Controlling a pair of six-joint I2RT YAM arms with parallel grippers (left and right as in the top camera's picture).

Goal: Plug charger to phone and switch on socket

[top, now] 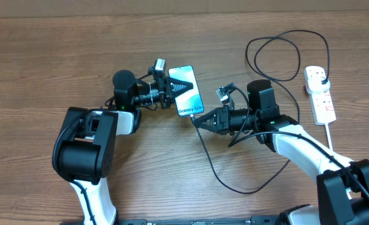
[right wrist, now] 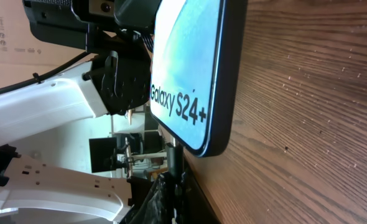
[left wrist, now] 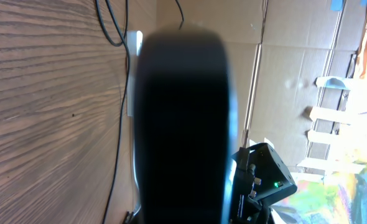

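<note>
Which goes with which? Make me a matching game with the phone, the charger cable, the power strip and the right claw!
Things:
1 phone
2 charger cable
3 power strip
4 right claw

Clues:
A white, lying far right
B black, long and loopy
C shut on the cable's tip
D light blue screen, gripped by the left claw

Pairs: 1-D, 2-B, 3-A, 4-C

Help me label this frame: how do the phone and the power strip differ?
The phone is gripped in the left hand; the power strip lies free, untouched. The phone is cyan-screened and dark-edged; the power strip is white with red markings. Both are slim oblongs.
</note>
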